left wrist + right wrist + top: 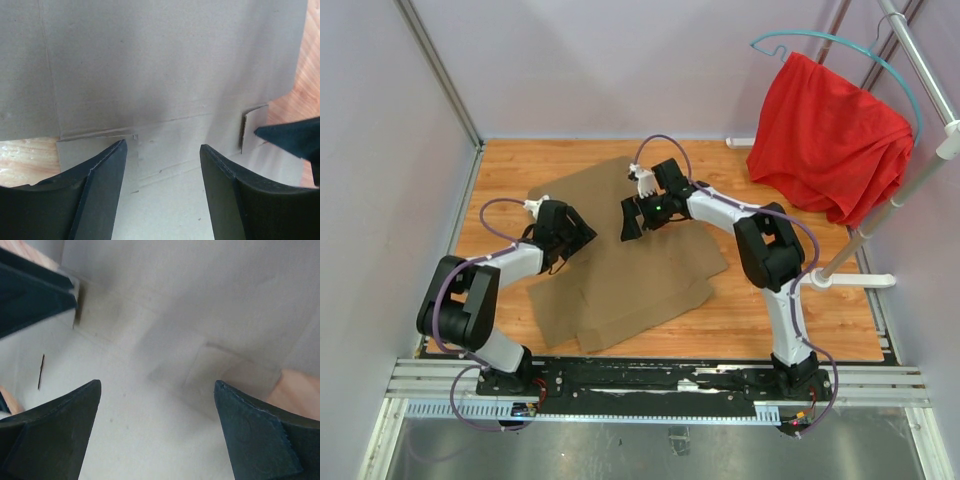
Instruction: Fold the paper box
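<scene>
The paper box (640, 280) lies as a flat brown die-cut sheet with flaps across the middle of the wooden table. My left gripper (582, 240) hovers low over the sheet's left part, open. In the left wrist view only bare cardboard (165, 65) with fold lines and a small raised tab shows between the left gripper's (162, 145) fingers. My right gripper (628, 224) faces it a short way to the right, above the sheet's centre, open wide. The right wrist view shows the right gripper (157, 382) over plain cardboard (175, 300), with nothing held.
A red cloth (830, 135) hangs on a teal hanger from a white rack at the back right, with the rack's foot (845, 281) on the table. Enclosure walls close in the left and back. Bare wood (800, 320) shows right of the sheet.
</scene>
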### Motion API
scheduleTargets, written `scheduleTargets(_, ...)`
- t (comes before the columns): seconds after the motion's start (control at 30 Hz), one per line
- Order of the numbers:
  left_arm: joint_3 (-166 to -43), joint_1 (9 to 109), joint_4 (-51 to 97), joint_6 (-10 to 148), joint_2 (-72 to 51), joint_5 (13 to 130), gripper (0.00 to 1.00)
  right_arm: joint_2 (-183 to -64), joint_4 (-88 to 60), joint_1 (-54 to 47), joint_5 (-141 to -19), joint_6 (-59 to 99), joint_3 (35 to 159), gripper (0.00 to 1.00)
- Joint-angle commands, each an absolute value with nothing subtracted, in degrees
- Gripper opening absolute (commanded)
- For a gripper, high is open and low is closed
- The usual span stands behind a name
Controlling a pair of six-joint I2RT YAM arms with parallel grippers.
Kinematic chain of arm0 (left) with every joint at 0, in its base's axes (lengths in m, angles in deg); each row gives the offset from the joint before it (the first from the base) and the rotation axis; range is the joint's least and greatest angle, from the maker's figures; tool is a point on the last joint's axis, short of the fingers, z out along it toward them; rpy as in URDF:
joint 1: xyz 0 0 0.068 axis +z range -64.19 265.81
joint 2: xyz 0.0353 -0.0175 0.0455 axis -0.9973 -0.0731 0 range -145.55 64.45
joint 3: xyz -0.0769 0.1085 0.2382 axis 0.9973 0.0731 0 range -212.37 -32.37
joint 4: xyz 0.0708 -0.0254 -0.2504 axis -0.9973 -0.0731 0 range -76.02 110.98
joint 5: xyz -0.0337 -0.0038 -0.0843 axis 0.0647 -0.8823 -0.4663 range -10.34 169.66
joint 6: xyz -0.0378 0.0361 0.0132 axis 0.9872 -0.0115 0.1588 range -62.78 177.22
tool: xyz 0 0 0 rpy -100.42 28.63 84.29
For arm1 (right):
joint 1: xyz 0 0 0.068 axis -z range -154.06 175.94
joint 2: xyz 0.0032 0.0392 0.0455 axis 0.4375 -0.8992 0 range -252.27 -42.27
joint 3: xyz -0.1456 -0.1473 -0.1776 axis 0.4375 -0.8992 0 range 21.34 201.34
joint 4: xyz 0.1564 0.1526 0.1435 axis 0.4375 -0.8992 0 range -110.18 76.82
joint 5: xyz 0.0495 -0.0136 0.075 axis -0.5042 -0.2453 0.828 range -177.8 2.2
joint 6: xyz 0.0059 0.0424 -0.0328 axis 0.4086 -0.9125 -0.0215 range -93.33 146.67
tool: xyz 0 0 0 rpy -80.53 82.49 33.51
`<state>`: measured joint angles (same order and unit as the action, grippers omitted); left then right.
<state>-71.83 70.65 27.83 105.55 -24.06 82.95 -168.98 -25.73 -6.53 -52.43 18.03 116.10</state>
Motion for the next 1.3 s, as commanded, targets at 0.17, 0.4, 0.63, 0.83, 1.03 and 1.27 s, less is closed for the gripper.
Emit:
scheduleTargets(0.17,-71.0,70.3,25.3,107.1,-17.3,82.6,0.67,-146.8,-36.0,-5.7,-66.0,17.3,104.1,0.98)
scheduleTargets(0.4,-68.7,70.3,19.8,106.0,-4.8,82.9,0.67,-127.6,-37.0,-5.9,-76.7,10.6,82.7,0.97)
scheduleTargets(0.63,-61.9,70.3,8.0,104.2,14.6,77.6,0.67,-114.1,-37.2,-6.3,-80.4,7.5,67.4,0.93)
scheduleTargets(0.83,-54.5,70.3,-2.4,106.8,30.2,67.9,0.66,-113.9,-38.8,-6.3,-82.9,5.7,65.4,0.91)
scheduleTargets(1.03,-50.6,70.3,-8.8,108.0,38.1,64.7,0.60,-116.5,-37.3,-6.3,-79.9,3.7,64.7,0.86)
scheduleTargets(1.27,-56.8,70.2,-16.6,104.3,35.3,63.4,0.60,-117.4,-36.1,-6.3,-77.5,3.8,64.0,0.85)
